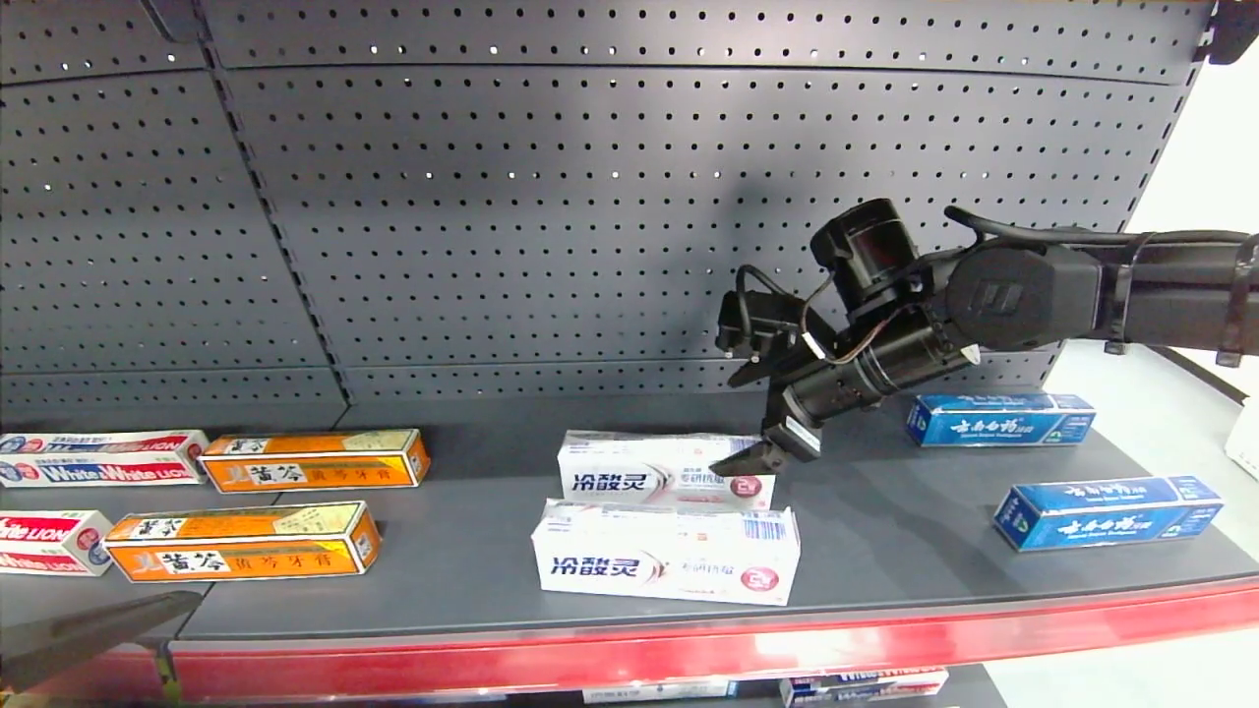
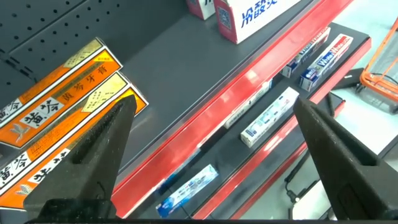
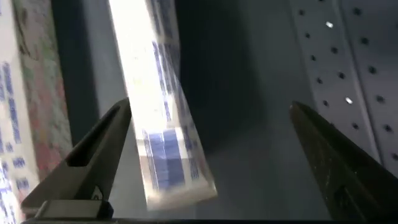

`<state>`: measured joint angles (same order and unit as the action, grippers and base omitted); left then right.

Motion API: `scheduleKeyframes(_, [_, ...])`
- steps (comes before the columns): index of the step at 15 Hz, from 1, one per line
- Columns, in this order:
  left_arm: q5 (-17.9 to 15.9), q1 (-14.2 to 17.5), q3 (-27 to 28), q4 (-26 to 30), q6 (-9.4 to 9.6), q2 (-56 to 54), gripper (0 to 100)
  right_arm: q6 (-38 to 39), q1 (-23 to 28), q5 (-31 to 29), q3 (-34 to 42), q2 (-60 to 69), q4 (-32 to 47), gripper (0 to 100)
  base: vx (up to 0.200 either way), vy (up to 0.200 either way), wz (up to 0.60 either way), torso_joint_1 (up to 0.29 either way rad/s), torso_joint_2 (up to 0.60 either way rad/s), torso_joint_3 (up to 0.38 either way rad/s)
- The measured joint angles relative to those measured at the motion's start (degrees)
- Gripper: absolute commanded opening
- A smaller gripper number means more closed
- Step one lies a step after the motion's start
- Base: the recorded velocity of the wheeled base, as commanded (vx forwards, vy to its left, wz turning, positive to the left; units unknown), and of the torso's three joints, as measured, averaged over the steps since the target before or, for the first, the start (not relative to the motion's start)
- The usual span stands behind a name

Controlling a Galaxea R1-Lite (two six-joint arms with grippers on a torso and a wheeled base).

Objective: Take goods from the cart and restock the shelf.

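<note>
Two white toothpaste boxes lie at mid-shelf, one at the rear [image 1: 661, 470] and one in front [image 1: 666, 554]. My right gripper [image 1: 749, 415] hangs open at the rear box's right end, its lower finger just in front of the box. In the right wrist view that rear box [image 3: 158, 112] lies beside one finger, with the gripper [image 3: 210, 109] open and holding nothing. My left gripper [image 2: 212, 104] is open and empty over the shelf's front left edge, near the orange boxes [image 2: 56, 99].
Orange boxes [image 1: 315, 460] [image 1: 241, 541] and red-and-white boxes [image 1: 98, 457] lie at the left, blue boxes [image 1: 999, 420] [image 1: 1108, 511] at the right. The shelf has a red front lip [image 1: 689, 649] and a pegboard back. A lower shelf [image 2: 270, 115] holds more boxes. An orange cart [image 2: 382, 74] stands beyond.
</note>
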<state>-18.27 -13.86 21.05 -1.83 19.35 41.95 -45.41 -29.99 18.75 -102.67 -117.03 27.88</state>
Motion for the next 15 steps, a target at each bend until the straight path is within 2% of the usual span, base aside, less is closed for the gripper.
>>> scheduleKeyframes(3, [0.0, 0.1, 0.0, 0.0, 0.00, 0.0, 100, 0.0, 0.4, -0.1, 0.4, 0.8, 0.0, 100, 0.000, 0.000, 0.00, 0.000, 0.00, 0.000])
scheduleKeyframes(10, [0.1, 0.0, -0.3, 0.1, 0.00, -0.6, 100, 0.3, -4.1, -0.9, -0.7, -1.1, -2.3, 100, 0.000, 0.000, 0.00, 0.000, 0.00, 0.000])
scheduleKeyframes(15, [0.1, 0.1, -0.4, 0.2, -0.02, -0.9, 100, 0.4, -5.1, -1.4, -2.1, -3.7, -2.6, 100, 0.000, 0.000, 0.00, 0.000, 0.00, 0.000])
